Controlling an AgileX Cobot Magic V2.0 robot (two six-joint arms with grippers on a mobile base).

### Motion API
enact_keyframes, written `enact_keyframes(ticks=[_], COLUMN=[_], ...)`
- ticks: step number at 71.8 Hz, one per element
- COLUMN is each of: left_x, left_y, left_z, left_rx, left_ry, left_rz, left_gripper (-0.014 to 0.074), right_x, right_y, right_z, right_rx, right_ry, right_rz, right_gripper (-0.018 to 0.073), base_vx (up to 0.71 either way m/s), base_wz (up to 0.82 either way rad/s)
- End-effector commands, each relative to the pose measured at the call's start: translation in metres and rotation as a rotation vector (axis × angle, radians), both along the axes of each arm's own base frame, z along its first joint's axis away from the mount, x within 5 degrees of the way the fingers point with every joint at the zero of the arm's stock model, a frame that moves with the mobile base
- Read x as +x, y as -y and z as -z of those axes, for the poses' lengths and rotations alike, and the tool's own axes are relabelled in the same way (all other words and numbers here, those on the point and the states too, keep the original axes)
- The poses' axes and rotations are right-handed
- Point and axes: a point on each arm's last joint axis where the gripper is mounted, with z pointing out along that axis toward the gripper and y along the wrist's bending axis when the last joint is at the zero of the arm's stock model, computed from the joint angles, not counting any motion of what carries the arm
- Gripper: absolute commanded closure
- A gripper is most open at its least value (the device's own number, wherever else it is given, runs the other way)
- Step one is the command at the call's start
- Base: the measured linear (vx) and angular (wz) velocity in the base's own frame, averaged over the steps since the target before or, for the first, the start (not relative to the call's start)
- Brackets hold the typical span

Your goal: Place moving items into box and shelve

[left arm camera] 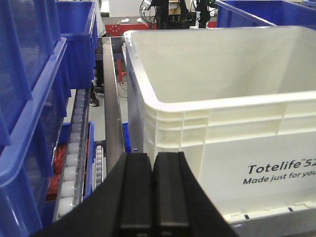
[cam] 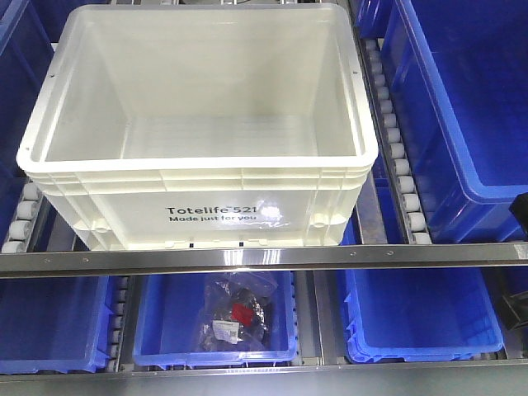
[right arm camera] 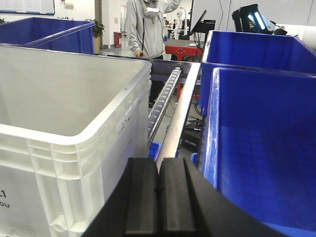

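Note:
The box (cam: 198,169), a large white tote printed "Totelife 521", sits on the shelf's roller lanes, and I see only bare floor inside it. The moving items are out of view. My left gripper (left arm camera: 152,157) is shut with nothing between its black pads, just off the box's (left arm camera: 222,143) front left corner. Shut and empty too, my right gripper (right arm camera: 157,161) sits beside the box's (right arm camera: 79,148) right wall. Neither gripper shows in the front view.
Blue bins flank the box: a big one on the right (cam: 462,115) and stacked ones on the left (left arm camera: 29,113). A metal rail (cam: 264,257) crosses below the box. Lower blue bins sit under it, one holding a bagged item (cam: 238,318). A person (right arm camera: 148,27) stands beyond the shelf.

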Motion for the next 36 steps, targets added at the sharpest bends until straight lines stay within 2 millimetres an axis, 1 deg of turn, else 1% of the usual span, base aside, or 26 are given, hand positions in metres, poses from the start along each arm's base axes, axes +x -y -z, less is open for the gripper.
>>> enact_keyframes(ticks=[1, 9, 11, 36], left_x=[-0.002, 0.004, 0.004, 0.004], left_y=[0.001, 0.003, 0.003, 0.003], left_z=[0.000, 0.032, 0.034, 0.032], left_rx=[-0.020, -0.024, -0.017, -0.006], left_ry=[0.144, 0.126, 0.099, 0.111], left_rz=[0.020, 0.032, 0.029, 0.029], left_gripper=[0.0604, 0.0604, 0.0604, 0.0604], right_x=[0.002, 0.002, 0.002, 0.002], right_y=[0.003, 0.003, 0.003, 0.003], right_z=[-0.015, -0.015, -0.015, -0.015], right_rx=[0.016, 0.017, 0.016, 0.016], right_ry=[0.077, 0.079, 0.078, 0.078], right_rz=[0.036, 0.036, 0.036, 0.036], right_gripper=[0.0567, 0.0567, 0.0567, 0.0567], base_vx=[0.00, 0.00, 0.00, 0.00], base_wz=[0.00, 0.00, 0.00, 0.00])
